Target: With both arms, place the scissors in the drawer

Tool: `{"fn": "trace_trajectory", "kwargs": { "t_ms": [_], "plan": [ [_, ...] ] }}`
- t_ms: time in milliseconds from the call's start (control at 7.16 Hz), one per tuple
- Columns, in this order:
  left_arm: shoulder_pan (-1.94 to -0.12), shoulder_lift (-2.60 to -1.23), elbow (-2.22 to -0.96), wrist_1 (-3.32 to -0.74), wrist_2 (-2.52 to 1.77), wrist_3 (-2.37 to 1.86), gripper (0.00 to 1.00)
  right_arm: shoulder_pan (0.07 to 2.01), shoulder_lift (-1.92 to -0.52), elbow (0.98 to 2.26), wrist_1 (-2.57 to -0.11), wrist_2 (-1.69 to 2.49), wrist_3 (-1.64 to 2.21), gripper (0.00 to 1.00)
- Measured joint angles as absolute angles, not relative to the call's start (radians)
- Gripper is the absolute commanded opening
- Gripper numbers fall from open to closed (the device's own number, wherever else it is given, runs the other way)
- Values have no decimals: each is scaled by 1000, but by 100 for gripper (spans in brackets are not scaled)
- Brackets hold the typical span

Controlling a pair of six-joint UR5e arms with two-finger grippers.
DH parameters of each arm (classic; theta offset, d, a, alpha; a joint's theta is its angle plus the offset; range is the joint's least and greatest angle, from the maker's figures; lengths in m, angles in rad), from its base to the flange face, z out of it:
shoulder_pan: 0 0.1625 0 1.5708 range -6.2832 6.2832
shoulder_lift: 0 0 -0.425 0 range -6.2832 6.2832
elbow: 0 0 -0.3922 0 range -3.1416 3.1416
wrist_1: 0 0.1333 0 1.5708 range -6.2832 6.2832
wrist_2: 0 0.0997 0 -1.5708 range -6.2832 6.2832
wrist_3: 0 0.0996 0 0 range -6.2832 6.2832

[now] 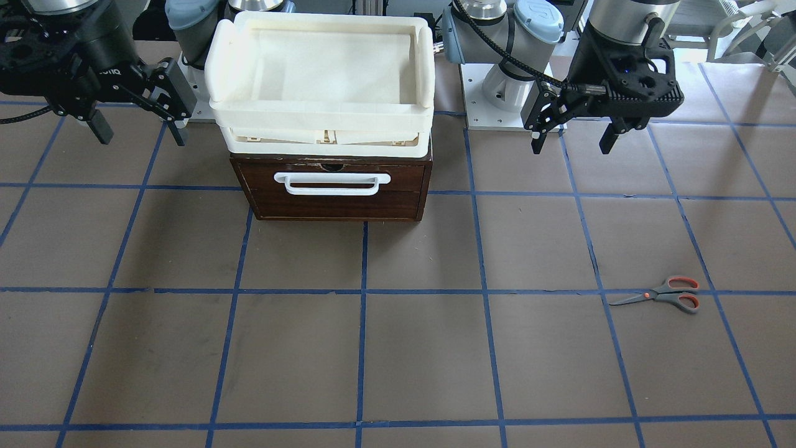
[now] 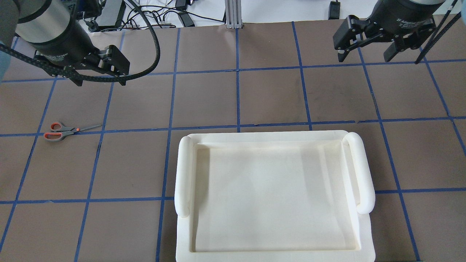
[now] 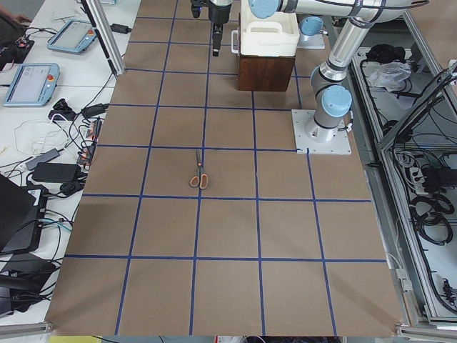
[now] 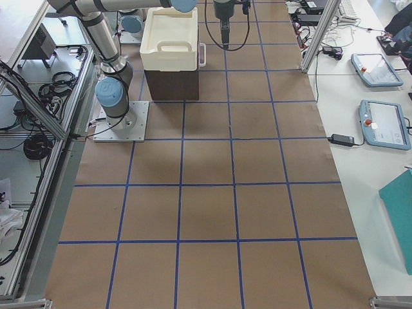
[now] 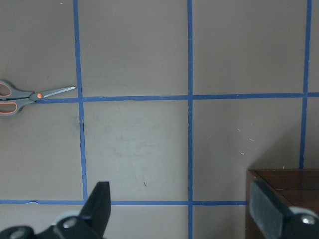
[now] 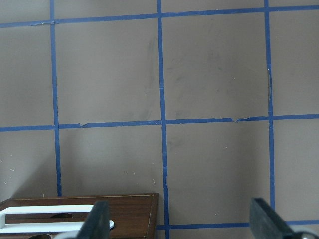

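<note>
Scissors [image 1: 662,294] lie flat on the table [image 1: 423,361], well to one side of the drawer [image 1: 333,202] and farther from the robot than it, apart from the left gripper [image 1: 572,146] on that side. That gripper and the right gripper [image 1: 142,134] flank the drawer, both with jaws spread wide and holding nothing. Brown top with blue tape grid [image 1: 362,292]; drawer pushed in, white bar handle [image 1: 333,182] facing out, cream tray [image 1: 320,115] stacked on top. Scissors are closed, with dark grey handles lined orange-red and slim blades pointing toward the drawer's side.

- Sitting toward the table's [image 1: 423,361] robot side: cream-white tray [image 1: 320,115].
- Crossing the brown top in squares: blue tape lines [image 1: 311,290].
- Lying on a side bench [image 4: 351,96]: two grey-blue tablets [image 4: 385,125].
</note>
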State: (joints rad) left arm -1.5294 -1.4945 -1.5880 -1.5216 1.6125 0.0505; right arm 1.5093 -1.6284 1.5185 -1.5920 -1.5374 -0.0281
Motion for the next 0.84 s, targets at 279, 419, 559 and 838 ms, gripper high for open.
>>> {"fn": "trace_trajectory", "kwargs": {
  "t_ms": [279,419,559,838],
  "plan": [
    [-1529,-1494,-1591,-1522,1603,40,100,1509,-1628,1520,-1585,-1557,-28,100],
    [-1529,-1494,-1592,-1520,1598,43,100,1510,-1624,1522,-1582,-1564,-24,100],
    [-1526,-1492,-1593,-1521,1600,67,100,1516,-1616,1524,-1573,-1566,-18,100],
    [-1455,-1498,-1600,-1519,1610,327,100,1626,-1533,1526,-1595,-1566,-13,100]
  ]
}}
